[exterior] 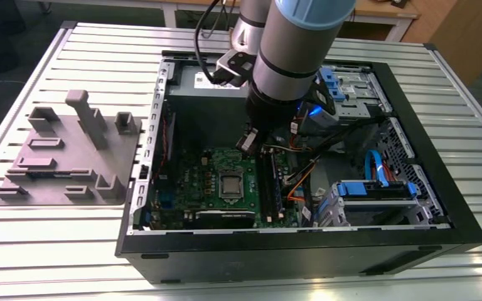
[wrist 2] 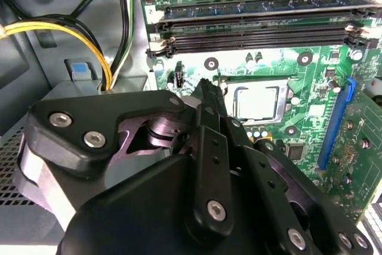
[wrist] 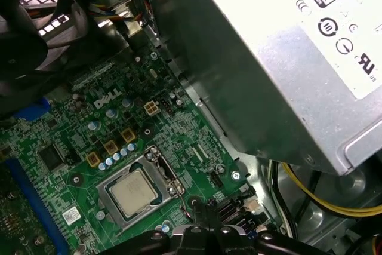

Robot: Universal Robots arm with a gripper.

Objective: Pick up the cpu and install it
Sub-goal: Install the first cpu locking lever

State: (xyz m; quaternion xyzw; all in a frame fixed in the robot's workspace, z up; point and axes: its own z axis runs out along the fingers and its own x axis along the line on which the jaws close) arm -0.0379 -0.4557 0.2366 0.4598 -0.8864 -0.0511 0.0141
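- Silvery-grey and square, the cpu point(exterior: 231, 184) lies flat inside the metal-framed socket point(wrist: 159, 175) near the middle of the green motherboard point(exterior: 203, 182), within the open computer case point(exterior: 308, 251) on the slatted tabletop point(exterior: 73, 251).
- In both wrist views the chip looks level with the frame on all sides. I cannot tell whether the retention frame is latched over it.
- The gripper point(wrist 2: 204, 91) hangs over the board near the socket but apart from the chip. It sits toward the side where the grey power supply point(wrist: 280, 58) overhangs.
- The jaws are together. Nothing shows between them, so I judge that they carry no chip.
- By my reading the pick and the placing are done, and the step in hand is the seating itself.
- To do that well, any touch on the chip should be straight down and light, with no sideways drag. Socket contacts bend easily, and a tilted chip would not seat.
- The arm should stay vertical and well clear of the memory slots point(wrist 2: 256, 34) just beside the socket.
- It should also keep off the yellow cables point(wrist 2: 89, 34) at the case wall, which could snag the gripper body.
- A good check is an even gap between chip and frame all round.
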